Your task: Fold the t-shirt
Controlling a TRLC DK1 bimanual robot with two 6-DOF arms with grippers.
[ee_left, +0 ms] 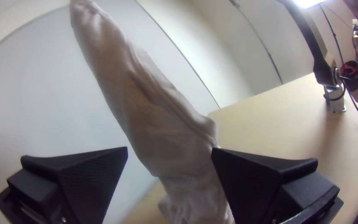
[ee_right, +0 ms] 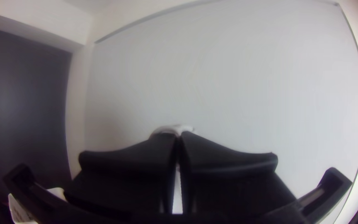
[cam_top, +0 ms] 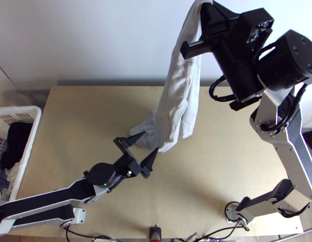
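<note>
T-shirt (cam_top: 176, 92), one, hanging from right tool (cam_top: 205, 8); basket (cam_top: 27, 153), one.

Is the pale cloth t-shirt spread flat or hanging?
Hanging: the pale t-shirt droops in long folds from the right arm's black two-fingered tool, shut on it.

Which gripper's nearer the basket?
Left. The left gripper is open beside the shirt's lower part, across a stretch of table from the basket. The right gripper is farther off, holding the shirt's raised end.
</note>
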